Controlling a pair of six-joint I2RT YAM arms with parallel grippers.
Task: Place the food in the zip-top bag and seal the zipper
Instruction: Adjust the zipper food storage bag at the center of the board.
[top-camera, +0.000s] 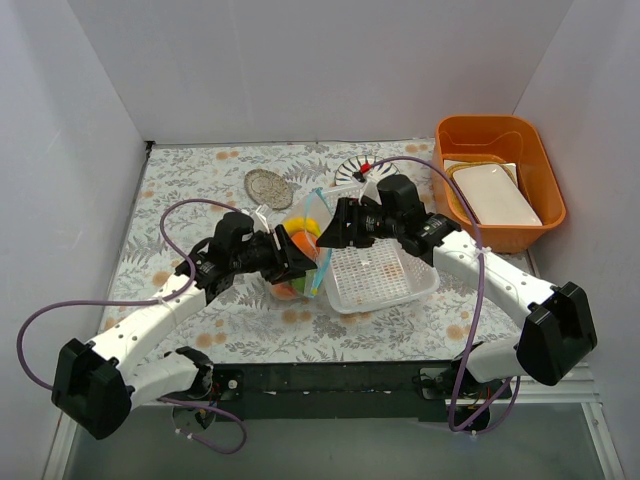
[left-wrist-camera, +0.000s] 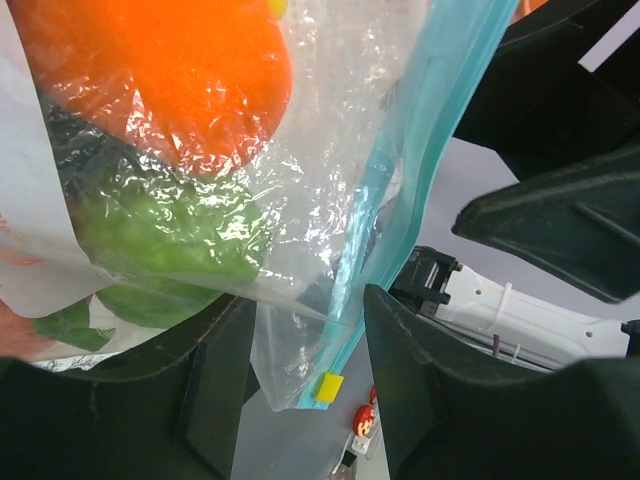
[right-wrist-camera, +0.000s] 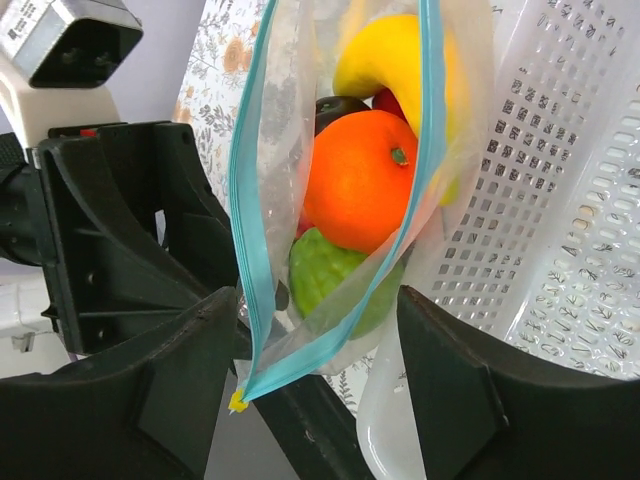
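Right of left gripper (top-camera: 297, 264) — zip-top bag (top-camera: 300, 232), mouth rightward, zipper (right-wrist-camera: 432, 120) near-to-far

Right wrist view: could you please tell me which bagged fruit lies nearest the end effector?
The green ball, just below the orange; the yellow banana is farthest.

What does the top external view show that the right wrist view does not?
Only top external: an orange plastic tub with a white rectangular tray, a grey oval dish. Only right wrist: a dark fruit. Both: the clear zip-top bag, the orange toy fruit, the white perforated basket.
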